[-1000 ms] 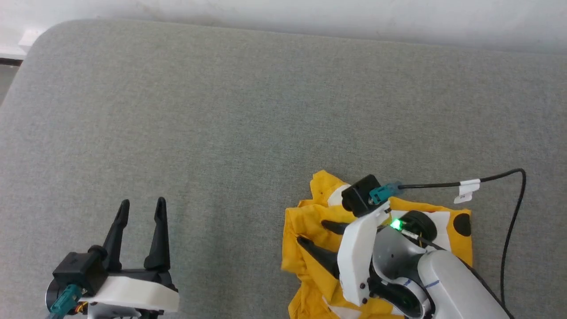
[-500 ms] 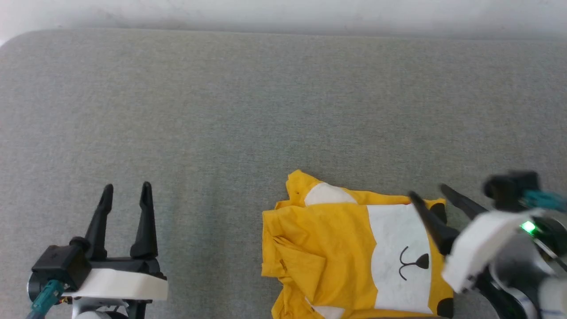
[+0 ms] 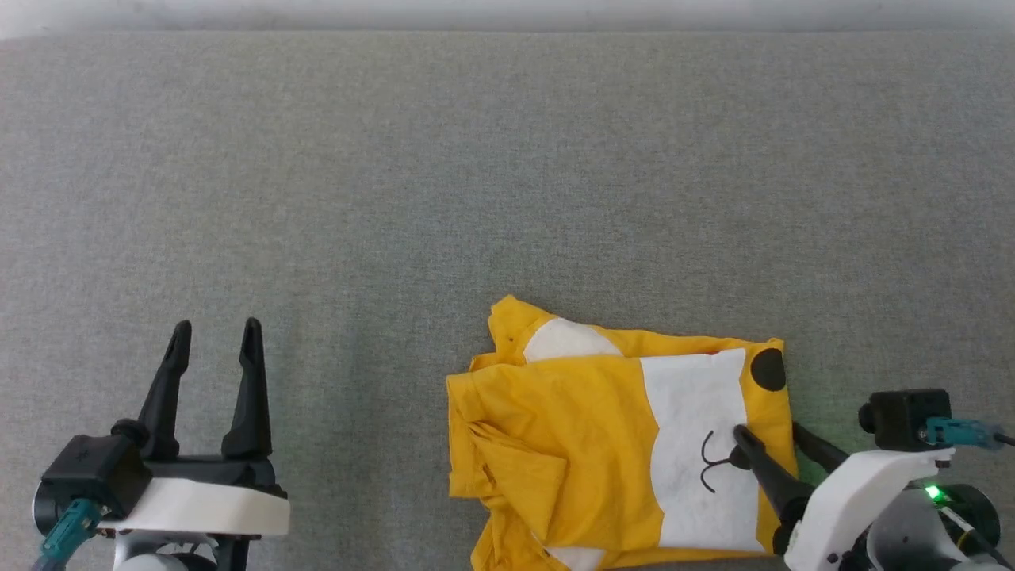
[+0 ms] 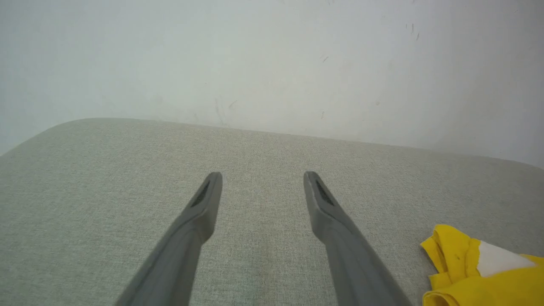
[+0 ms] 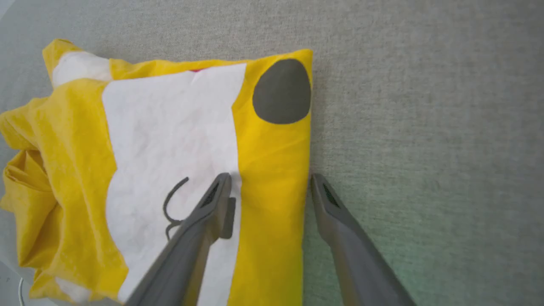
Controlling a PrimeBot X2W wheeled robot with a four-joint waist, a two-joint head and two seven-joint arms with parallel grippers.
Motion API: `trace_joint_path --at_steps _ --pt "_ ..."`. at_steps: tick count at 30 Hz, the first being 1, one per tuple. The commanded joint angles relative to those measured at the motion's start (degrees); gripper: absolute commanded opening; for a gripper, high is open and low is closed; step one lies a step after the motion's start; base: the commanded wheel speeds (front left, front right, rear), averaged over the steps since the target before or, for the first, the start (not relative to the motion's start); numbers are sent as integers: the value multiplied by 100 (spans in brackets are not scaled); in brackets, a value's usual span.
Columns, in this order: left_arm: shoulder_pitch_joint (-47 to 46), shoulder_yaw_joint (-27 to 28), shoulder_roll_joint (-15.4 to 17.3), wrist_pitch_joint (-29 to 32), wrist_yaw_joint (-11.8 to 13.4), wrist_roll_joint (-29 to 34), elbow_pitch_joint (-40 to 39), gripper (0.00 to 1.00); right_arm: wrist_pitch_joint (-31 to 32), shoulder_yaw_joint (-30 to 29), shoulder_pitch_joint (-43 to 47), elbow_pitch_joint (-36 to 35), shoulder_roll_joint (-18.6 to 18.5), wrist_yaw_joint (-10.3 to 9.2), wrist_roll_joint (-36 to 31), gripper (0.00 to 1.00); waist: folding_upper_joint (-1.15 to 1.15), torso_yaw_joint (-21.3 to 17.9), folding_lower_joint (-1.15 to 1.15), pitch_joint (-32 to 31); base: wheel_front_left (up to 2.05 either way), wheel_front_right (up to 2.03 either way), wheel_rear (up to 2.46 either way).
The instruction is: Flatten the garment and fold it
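Evidently wide open and empty, the right hand (image 3: pixel 767 432) straddles one edge of the garment (image 3: pixel 587 428); pinching stacked layers could worsen its bunching.

Nothing readable is showing: no text, labels, brands or numbers. The garment (image 3: pixel 571 428) is carrying only a cartoon face print (image 3: pixel 690 428), no lettering.

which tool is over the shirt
The right tool: open, one finger over the white patch of the shirt, the other just past its edge. The left tool, also open, is off to the side over grey fabric.
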Motion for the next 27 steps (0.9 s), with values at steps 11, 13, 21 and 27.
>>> trace_joint_path --at_steps 11,13,21,27 --pt "-325 -170 116 137 -72 120 -98 100 -113 52 -438 721 28 -3 211 0 0 170 0 -31 0 0 0" --pt "-357 -196 105 130 -72 133 -128 100 -154 58 -517 648 -34 -3 171 0 0 117 0 -51 0 0 0" --pt "-465 -279 152 168 -90 189 -225 100 -209 -149 -1102 474 -424 -3 -156 0 0 -340 0 26 0 0 0" --pt "-574 -247 302 273 -85 243 -429 100 220 -260 -1595 503 -915 -3 -426 0 0 -781 0 329 0 0 0"
